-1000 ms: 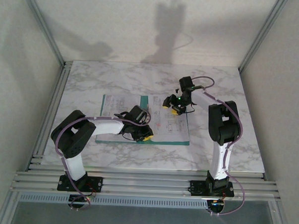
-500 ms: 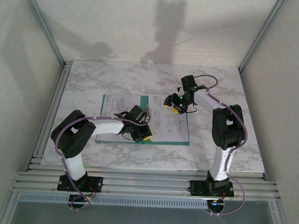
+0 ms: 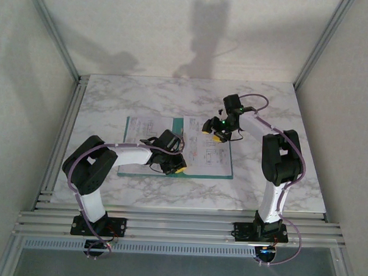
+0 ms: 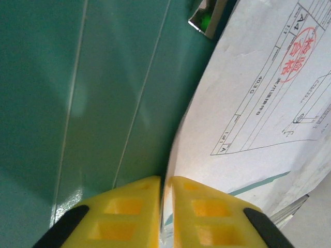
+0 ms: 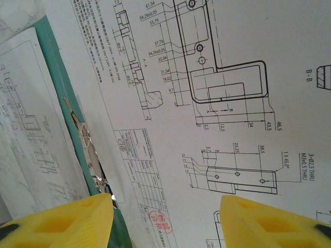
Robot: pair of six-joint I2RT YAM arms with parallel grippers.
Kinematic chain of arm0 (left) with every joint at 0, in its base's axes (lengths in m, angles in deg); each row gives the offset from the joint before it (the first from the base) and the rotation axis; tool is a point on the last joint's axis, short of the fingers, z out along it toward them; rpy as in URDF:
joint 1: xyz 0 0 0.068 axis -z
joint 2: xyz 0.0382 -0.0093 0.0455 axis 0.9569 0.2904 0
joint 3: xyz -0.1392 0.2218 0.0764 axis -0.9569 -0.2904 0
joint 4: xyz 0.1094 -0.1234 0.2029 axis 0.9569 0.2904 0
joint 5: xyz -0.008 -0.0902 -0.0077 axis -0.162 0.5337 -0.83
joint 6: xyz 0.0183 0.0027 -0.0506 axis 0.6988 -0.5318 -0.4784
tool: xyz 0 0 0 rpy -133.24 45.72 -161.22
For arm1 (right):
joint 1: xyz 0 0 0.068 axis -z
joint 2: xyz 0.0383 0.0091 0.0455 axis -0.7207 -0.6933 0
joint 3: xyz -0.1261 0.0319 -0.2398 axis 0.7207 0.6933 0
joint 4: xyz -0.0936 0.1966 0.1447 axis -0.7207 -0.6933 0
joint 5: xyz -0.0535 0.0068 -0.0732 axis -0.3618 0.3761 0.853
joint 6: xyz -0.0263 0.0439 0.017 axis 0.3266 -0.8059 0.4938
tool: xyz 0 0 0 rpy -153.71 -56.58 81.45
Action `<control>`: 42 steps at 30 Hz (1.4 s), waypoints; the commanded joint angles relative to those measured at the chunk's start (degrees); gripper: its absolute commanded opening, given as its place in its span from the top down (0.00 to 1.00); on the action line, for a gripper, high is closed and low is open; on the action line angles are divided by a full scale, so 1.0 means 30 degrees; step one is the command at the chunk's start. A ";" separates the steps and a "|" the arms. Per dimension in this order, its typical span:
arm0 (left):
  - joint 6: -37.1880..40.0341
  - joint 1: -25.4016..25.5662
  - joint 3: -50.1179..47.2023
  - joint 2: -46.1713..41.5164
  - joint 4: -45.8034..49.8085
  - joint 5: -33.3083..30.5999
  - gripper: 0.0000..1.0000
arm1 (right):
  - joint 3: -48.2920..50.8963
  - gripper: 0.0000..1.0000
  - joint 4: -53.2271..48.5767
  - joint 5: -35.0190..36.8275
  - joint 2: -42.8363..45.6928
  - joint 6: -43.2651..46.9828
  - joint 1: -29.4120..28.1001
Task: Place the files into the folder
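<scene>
The dark teal folder [image 3: 134,167] lies open on the marble table. White printed files rest on its left half [image 3: 141,131] and its right half [image 3: 210,156]. My left gripper [image 3: 175,167] is low at the folder's near middle. In the left wrist view its yellow fingers [image 4: 129,206] are shut on the lifted edge of a white sheet [image 4: 258,113], with the bare folder [image 4: 77,103] to the left. My right gripper [image 3: 213,132] hovers over the right sheet's far end. It stands open above a drawing sheet [image 5: 207,77] with nothing between its fingers [image 5: 77,217].
A metal clip [image 5: 85,137] runs along the folder's spine [image 5: 57,67], with another sheet [image 5: 26,129] left of it. Aluminium frame rails [image 3: 180,226] border the table's near edge and white walls [image 3: 28,76] close in the sides.
My right gripper has drifted slightly back and to the right over the right sheet. My left gripper has stayed at the folder's near middle, its jaws nearly together.
</scene>
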 commanded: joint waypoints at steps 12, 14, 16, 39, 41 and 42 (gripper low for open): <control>0.0400 -0.0562 0.0207 -0.2954 0.2922 -0.2651 0.43 | -0.2552 0.48 -0.0303 0.0624 -0.0566 -0.0196 -0.2220; 0.0405 -0.0969 -0.0238 -0.3509 0.2931 -0.2782 0.43 | -0.3286 0.53 -0.0122 0.0694 -0.1198 -0.0452 -0.2636; 0.0642 -0.1544 -0.0648 -0.4053 0.3075 -0.2815 0.45 | -0.4134 0.61 0.0083 0.0747 -0.1962 -0.0820 -0.2962; 0.4059 -0.6714 -0.5165 -0.5708 0.3433 -0.3652 0.82 | -1.3108 1.00 -0.3139 0.2473 -0.9377 -0.1348 -0.3985; 0.4025 -0.6719 -0.5343 -0.5731 0.3326 -0.3588 0.82 | -1.3335 1.00 -0.3264 0.2415 -0.9610 -0.1265 -0.4035; 0.4022 -0.6710 -0.5402 -0.5733 0.3335 -0.3590 0.82 | -1.3470 1.00 -0.3376 0.2399 -0.9729 -0.1225 -0.4046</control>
